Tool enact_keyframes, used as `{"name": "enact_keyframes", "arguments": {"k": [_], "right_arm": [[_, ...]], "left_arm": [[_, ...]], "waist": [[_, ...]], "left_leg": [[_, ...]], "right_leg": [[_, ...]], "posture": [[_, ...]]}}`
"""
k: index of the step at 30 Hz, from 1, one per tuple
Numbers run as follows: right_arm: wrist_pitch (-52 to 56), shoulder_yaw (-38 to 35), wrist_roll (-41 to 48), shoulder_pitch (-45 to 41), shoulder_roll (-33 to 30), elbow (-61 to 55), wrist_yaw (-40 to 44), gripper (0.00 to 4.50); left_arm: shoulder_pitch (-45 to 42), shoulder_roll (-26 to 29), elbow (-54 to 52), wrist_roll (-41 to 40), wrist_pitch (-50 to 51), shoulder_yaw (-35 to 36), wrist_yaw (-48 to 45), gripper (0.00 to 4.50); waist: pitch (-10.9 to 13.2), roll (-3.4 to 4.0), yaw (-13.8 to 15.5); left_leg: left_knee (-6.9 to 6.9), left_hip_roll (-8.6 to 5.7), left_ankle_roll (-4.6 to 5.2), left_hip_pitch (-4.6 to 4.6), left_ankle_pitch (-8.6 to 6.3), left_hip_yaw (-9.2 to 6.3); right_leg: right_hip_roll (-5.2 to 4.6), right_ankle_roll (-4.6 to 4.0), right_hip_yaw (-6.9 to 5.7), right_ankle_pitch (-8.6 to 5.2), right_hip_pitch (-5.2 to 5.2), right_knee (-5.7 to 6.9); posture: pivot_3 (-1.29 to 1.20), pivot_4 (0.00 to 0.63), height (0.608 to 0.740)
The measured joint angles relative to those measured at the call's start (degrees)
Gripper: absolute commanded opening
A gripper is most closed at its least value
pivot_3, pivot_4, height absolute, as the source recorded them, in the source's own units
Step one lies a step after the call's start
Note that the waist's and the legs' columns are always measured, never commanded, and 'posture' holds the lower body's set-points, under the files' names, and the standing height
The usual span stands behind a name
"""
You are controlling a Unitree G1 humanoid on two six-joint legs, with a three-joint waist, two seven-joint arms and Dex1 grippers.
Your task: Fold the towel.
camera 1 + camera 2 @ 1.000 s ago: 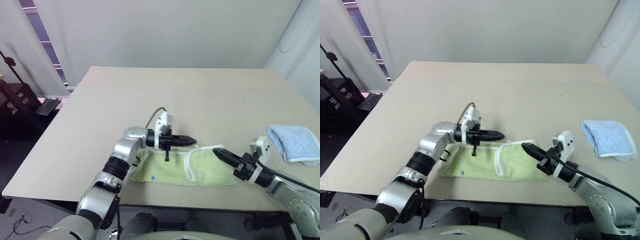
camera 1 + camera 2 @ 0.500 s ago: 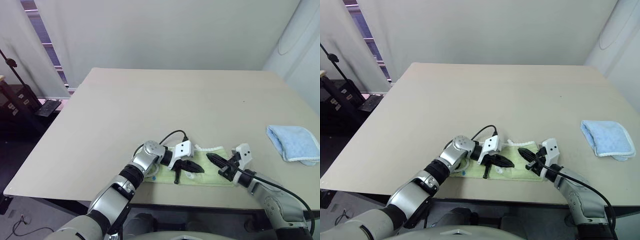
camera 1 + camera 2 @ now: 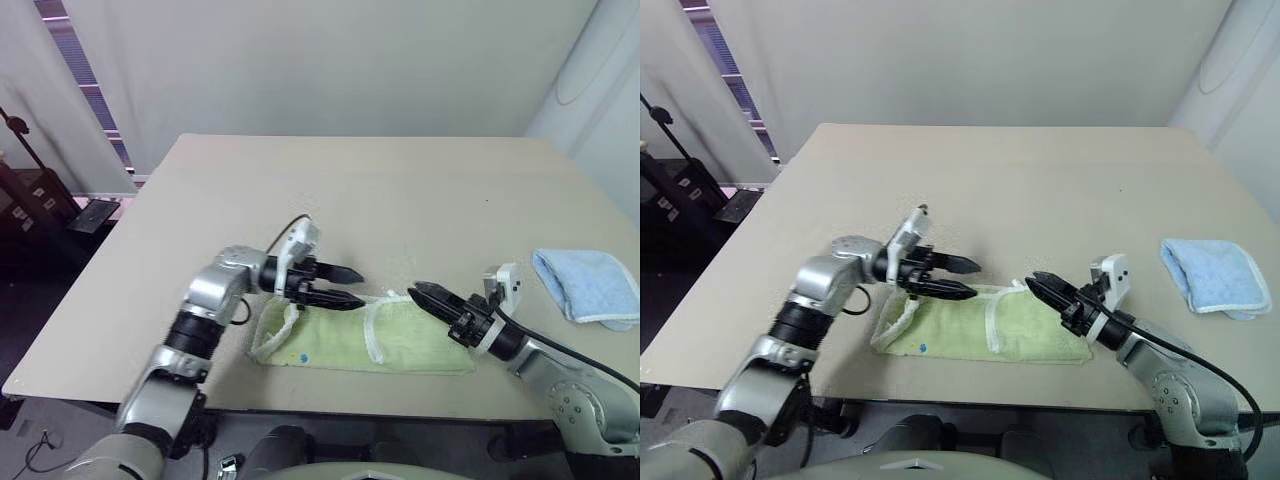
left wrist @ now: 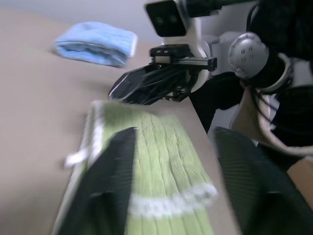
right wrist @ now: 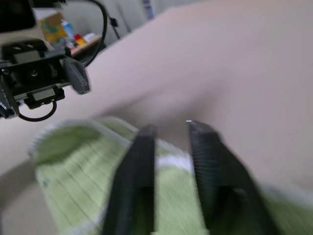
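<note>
As seen from above the robot's arms, the towel (image 3: 365, 340) lies folded into a long green strip near the front edge of the counter (image 3: 400, 190), its length running left to right. White piping edges the strip; one piped band crosses it near the middle, and at the left end the edging curls up in a loose loop. A small blue motif shows on the cloth close to the left front corner.

Left pincer (image 3: 345, 286): level, pointing right, just over the towel's left rear part. Its two black fingers stand clearly apart, one above the other, with nothing between them. From the left wrist, the fingers (image 4: 110, 188) frame the green ribbed cloth, which passes under the gap; whether a fingertip touches the cloth cannot be told, since that view is blurred.

Right pincer (image 3: 432, 297): level, pointing left, just over the towel's right rear part, tip toward the left pincer and near it but apart. From the right wrist its fingers (image 5: 139, 176) show a narrow gap, so it stands slightly open, and no cloth is caught between them; the towel lies beneath and beyond.

A blue cloth (image 3: 590, 287), folded, rests on the counter well to the right of the towel, apart from both arms. A black cable runs from the left wrist along the forearm.
</note>
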Motion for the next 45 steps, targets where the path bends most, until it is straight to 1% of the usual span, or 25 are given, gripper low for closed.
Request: {"name": "enact_keyframes", "arguments": {"k": [2, 3, 4, 6, 7, 11, 13, 15, 17, 20, 24, 26, 29, 32, 37, 42, 45], "right_arm": [[0.2, 0.1, 0.1, -1.7, 0.1, 0.0, -0.8, 2.69], [0.4, 0.1, 0.1, -2.3, 0.1, 0.0, -1.0, 2.96], [0.5, 0.2, 0.1, -3.0, 0.1, 0.0, -1.0, 3.39], [0.6, 1.3, 0.0, -4.0, -0.2, 0.0, -0.2, 4.06], [0.6, 2.2, -0.1, -4.2, -0.4, 0.0, 0.4, 4.47], [1.4, 3.6, -1.0, -6.1, -1.1, 2.6, 1.2, 4.47], [2.1, 3.8, -1.3, -7.3, -1.2, 3.9, 1.2, 4.47], [3.2, 3.8, -1.0, -8.8, -0.8, 4.7, 0.8, 4.47], [4.5, 3.7, 0.0, -9.5, -0.1, 5.2, 0.1, 4.47], [6.6, 3.7, 0.6, -9.9, 0.4, 5.8, -0.7, 4.47], [10.6, 4.0, 1.4, -11.0, 1.0, 6.4, -2.2, 4.47], [12.4, 4.0, 2.2, -11.3, 1.5, 6.5, -2.8, 4.47], [14.0, 3.9, 2.4, -11.9, 1.8, 7.0, -3.6, 4.47], [14.4, 3.9, 2.4, -12.6, 2.5, 7.6, -5.1, 4.47], [14.5, 3.8, 2.3, -12.7, 3.4, 7.6, -6.9, 4.47], [14.4, 3.5, 2.1, -12.7, 4.1, 7.6, -8.8, 4.47], [14.3, 2.9, 1.9, -12.7, 4.4, 7.6, -9.8, 4.47]], "left_arm": [[1.2, 5.3, -2.9, -3.3, 5.4, 3.1, -0.3, 4.48], [1.6, 7.2, -3.9, -4.7, 7.6, 4.6, -0.3, 4.5], [2.1, 9.2, -4.9, -6.2, 9.7, 5.9, -0.1, 4.5], [3.7, 12.9, -6.0, -8.2, 13.0, 8.5, 0.5, 4.5], [5.1, 15.2, -6.3, -8.9, 14.3, 9.6, 0.7, 4.5], [13.8, 22.9, -10.1, -10.1, 19.3, 11.8, 2.7, 4.5], [16.8, 24.5, -12.1, -11.3, 21.9, 12.1, 3.8, 4.5], [18.7, 26.0, -13.9, -14.0, 27.7, 13.1, 5.5, 4.5], [19.5, 27.7, -14.8, -17.1, 34.6, 14.5, 7.4, 4.5], [19.9, 28.4, -14.6, -18.7, 39.7, 14.4, 10.2, 4.5], [16.7, 29.2, -8.9, -19.1, 47.5, 13.0, 13.0, 4.5], [16.2, 30.1, -7.9, -19.9, 51.2, 13.0, 14.1, 4.5], [16.2, 29.9, -7.5, -20.2, 54.4, 11.7, 15.9, 4.5], [16.2, 28.2, -5.7, -20.7, 56.7, 11.2, 17.5, 4.5], [15.5, 27.8, -5.3, -21.8, 57.8, 9.7, 17.9, 4.5], [13.1, 23.2, -1.4, -21.6, 57.7, 8.3, 19.0, 4.5], [10.8, 19.7, 2.4, -21.3, 57.8, 8.8, 20.4, 4.5]], "waist": [[0.0, 0.04, 0.0], [0.1, 0.05, 0.0], [0.1, 0.05, 0.1], [0.1, 0.06, 0.2], [0.1, 0.06, 0.1], [0.1, 0.13, -0.1], [0.1, 0.1, 0.3], [0.2, 0.12, 0.4], [0.2, 0.14, 0.2], [0.2, 0.21, 0.2], [0.2, 0.2, 0.1], [0.2, 0.2, 0.0], [0.2, 0.19, 0.0], [0.2, 0.18, 0.1], [0.2, 0.18, 0.0], [0.2, 0.19, 0.2], [0.0, 0.41, 0.6]], "left_leg": [[0.0, -0.01, -0.01, 0.0, 0.0, 0.01], [0.0, -0.01, -0.01, 0.0, -0.01, 0.02], [0.01, -0.01, -0.01, 0.0, -0.01, 0.02], [0.0, -0.03, -0.01, 0.0, -0.01, 0.02], [-0.03, -0.03, -0.01, 0.01, -0.01, 0.02], [-0.21, -0.03, -0.02, 0.02, -0.01, 0.11], [-0.22, -0.02, -0.04, 0.02, -0.01, 0.1], [-0.23, -0.02, -0.05, 0.02, 0.0, 0.1], [-0.23, -0.02, -0.05, 0.03, 0.0, 0.1], [-0.24, -0.03, -0.05, 0.04, 0.0, 0.1], [-0.3, -0.02, -0.08, 0.04, 0.01, 0.1], [-0.37, -0.03, -0.08, 0.04, 0.02, 0.11], [-0.55, -0.05, -0.12, 0.05, 0.04, 0.13], [-0.66, -0.03, -0.19, 0.05, 0.08, 0.11], [-0.66, -0.04, -0.19, 0.05, 0.08, 0.11], [-0.64, -0.06, -0.22, 0.05, 0.1, 0.11], [-0.62, -0.16, -0.22, 0.06, 0.11, 0.11]], "right_leg": [[0.0, -0.07, 0.03, -0.03, 0.0, -0.02], [0.0, -0.15, 0.04, -0.07, 0.0, -0.04], [-0.01, -0.16, 0.04, -0.07, 0.01, -0.05], [-0.02, -0.18, 0.05, -0.08, 0.02, -0.06], [-0.02, -0.18, 0.06, -0.08, 0.01, -0.06], [-0.03, -0.2, 0.2, -0.08, -0.08, -0.08], [-0.03, -0.21, 0.18, -0.09, -0.08, -0.07], [-0.04, -0.24, 0.17, -0.09, -0.08, -0.06], [-0.03, -0.25, 0.2, -0.09, -0.08, -0.06], [-0.03, -0.25, 0.22, -0.09, -0.09, -0.06], [-0.03, -0.27, 0.22, -0.08, -0.15, -0.05], [-0.03, -0.27, 0.26, -0.08, -0.19, -0.09], [-0.05, -0.25, 0.3, -0.07, -0.27, -0.1], [-0.05, -0.25, 0.28, -0.07, -0.35, -0.06], [-0.05, -0.28, 0.29, -0.08, -0.34, -0.08], [-0.07, -0.33, 0.28, -0.06, -0.32, -0.08], [-0.18, -0.34, 0.26, -0.06, -0.27, -0.09]], "posture": [[0.0, 0.0, 0.74], [0.0, 0.0, 0.74], [0.0, 0.0, 0.74], [0.0, 0.0, 0.74], [0.0, 0.0, 0.74], [0.0, 0.0, 0.74], [0.0, 0.0, 0.74], [0.0, 0.0, 0.74], [0.0, 0.0, 0.74], [0.0, 0.0, 0.74], [0.0, 0.0, 0.74], [0.0, 0.0, 0.74], [0.0, 0.0, 0.74], [0.0, 0.0, 0.74], [0.0, 0.0, 0.74], [0.0, 0.0, 0.74], [0.0, 0.0, 0.74]]}}
